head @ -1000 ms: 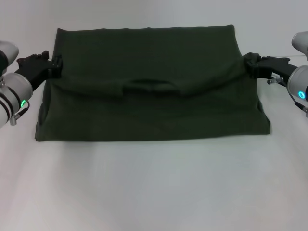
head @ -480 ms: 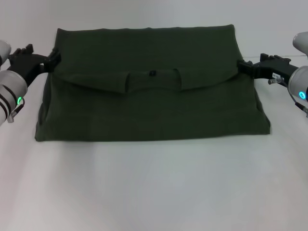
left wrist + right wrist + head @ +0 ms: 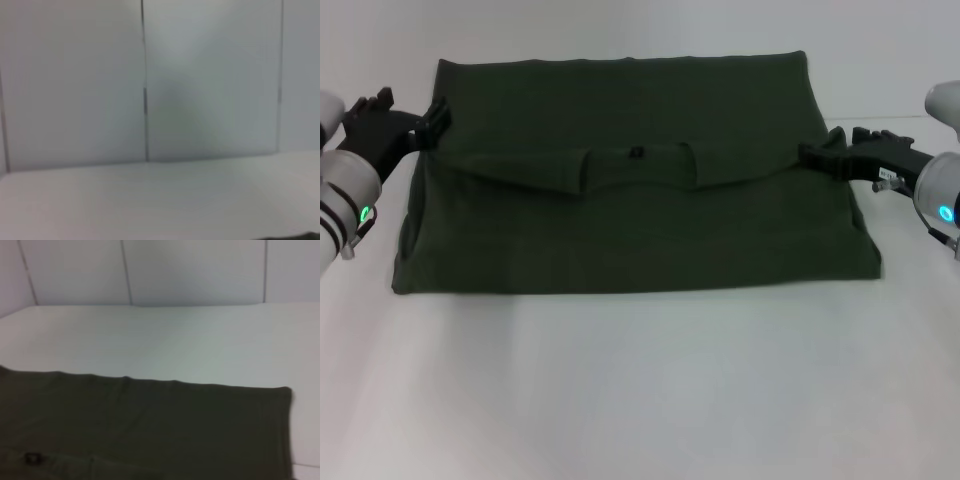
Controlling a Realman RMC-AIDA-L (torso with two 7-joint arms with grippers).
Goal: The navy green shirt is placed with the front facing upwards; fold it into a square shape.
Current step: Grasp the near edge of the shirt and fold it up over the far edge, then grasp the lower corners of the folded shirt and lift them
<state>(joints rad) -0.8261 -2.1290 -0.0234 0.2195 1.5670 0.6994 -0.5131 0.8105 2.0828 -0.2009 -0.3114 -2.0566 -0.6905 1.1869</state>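
Limp, light shirt (image 3: pixel 630 190) is shown mid-frame, best pinched at side edges, flanked by released left gripper (image 3: pixel 432 120) and right gripper (image 3: pixel 817 153).

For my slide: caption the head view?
Folded shirt on the table, left claw and right claw at its sides.

left pincer (image 3: pixel 432 120): black | right pincer (image 3: pixel 815 152): black | 2 pale grey forearms, one green light, one blue light, possibly dark bands
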